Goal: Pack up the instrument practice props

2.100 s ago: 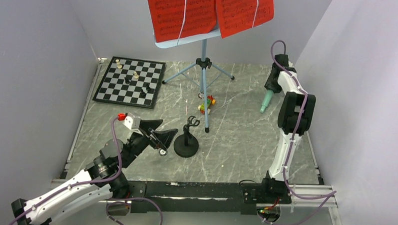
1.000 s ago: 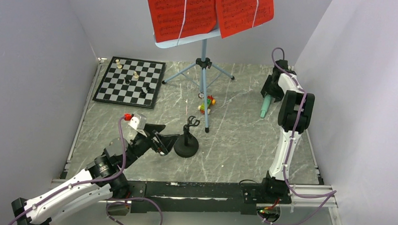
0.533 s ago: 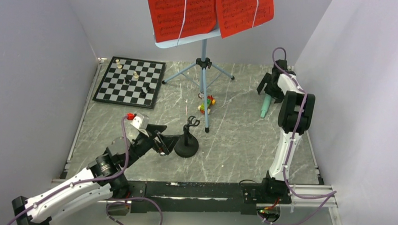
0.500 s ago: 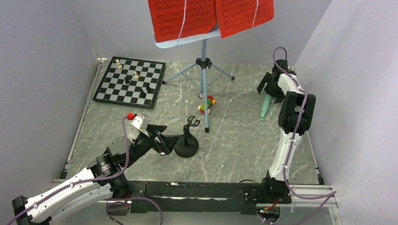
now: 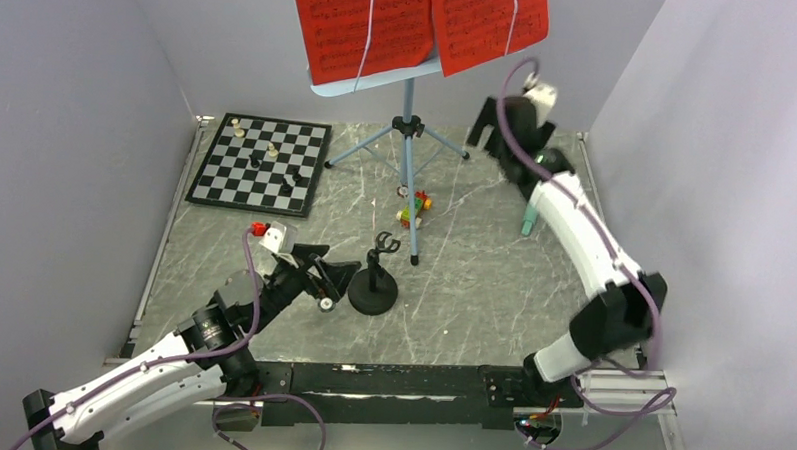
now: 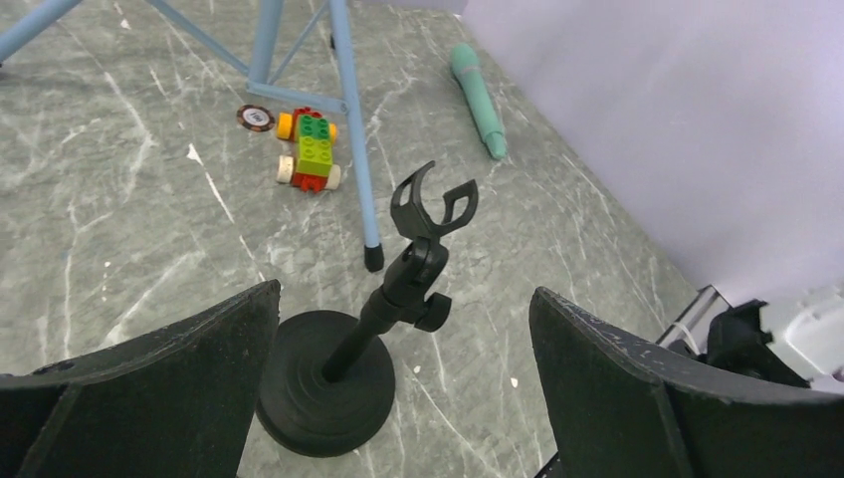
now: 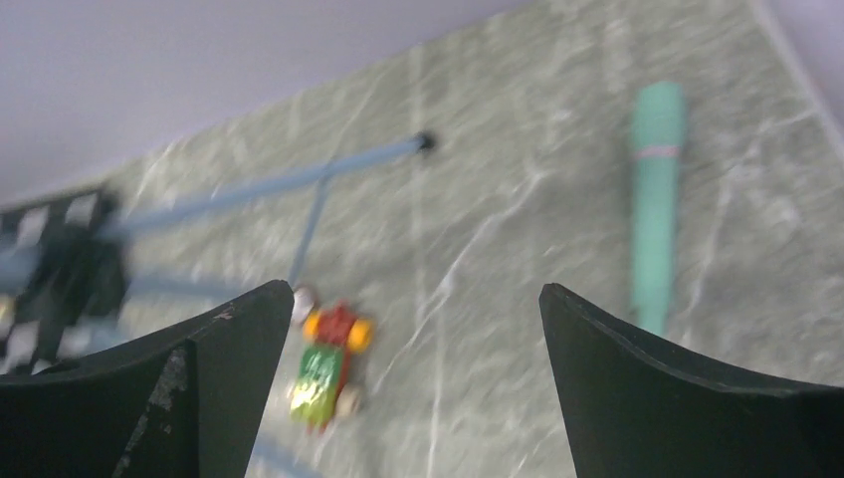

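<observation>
Left wrist view shows the left claw (image 6: 403,291) spread wide, facing the mic stand (image 6: 320,386). Rigid and bottom-heavy, the stand likely handles best pinched at its slim stem.

Robot lab cell (blank grey walls (image 5: 68,123))

The mic stand (image 5: 372,284) stands lower centre of the top view, just right of my left gripper (image 5: 329,271). Above it the block toy (image 5: 413,208) lies by the pole of the music stand (image 5: 407,165). The chessboard (image 5: 265,163) lies upper left, the toy microphone (image 5: 528,218) at right.
</observation>
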